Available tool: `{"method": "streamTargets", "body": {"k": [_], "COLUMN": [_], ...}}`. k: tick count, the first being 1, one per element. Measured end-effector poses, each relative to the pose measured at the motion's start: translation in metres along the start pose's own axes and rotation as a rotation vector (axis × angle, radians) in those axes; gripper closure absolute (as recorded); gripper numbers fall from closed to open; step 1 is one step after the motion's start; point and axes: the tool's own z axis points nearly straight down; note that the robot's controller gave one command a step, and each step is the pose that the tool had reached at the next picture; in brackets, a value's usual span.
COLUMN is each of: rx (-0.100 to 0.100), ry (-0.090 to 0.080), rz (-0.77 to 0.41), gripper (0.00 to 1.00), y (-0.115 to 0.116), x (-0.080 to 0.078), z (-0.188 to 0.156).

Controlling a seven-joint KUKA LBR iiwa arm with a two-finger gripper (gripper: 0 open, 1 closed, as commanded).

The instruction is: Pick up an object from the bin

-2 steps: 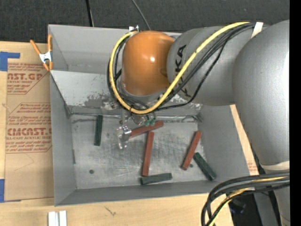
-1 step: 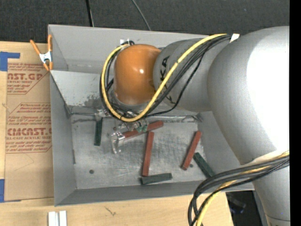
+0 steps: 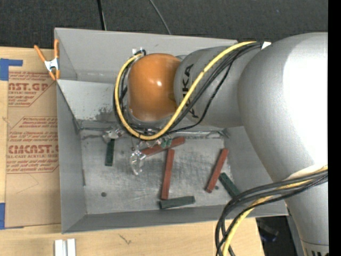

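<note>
We see the gripper (image 3: 137, 163) low over the floor of the bin (image 3: 96, 196), left of its middle, under the arm's orange cover (image 3: 152, 87). Whether it is apart or together we cannot tell. Nearest to it is a short red stick (image 3: 159, 148), whose left end lies just beside the gripper on its right. A long red stick (image 3: 168, 174) lies just right of that, a green stick (image 3: 110, 153) to the left, and another green stick (image 3: 177, 201) by the near wall.
</note>
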Motion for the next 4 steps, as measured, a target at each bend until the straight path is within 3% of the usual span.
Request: {"method": "streamTargets", "body": {"k": [1, 3, 4], "rx": [0.001, 0.001, 0.0], "ry": [-0.002, -0.004, -0.004], "rz": [-0.227, -0.227, -0.288], "gripper": [1.0, 1.0, 1.0], "y": [0.008, 0.008, 0.021], "x": [-0.006, -0.006, -0.003], "z": [0.017, 0.016, -0.13]}}
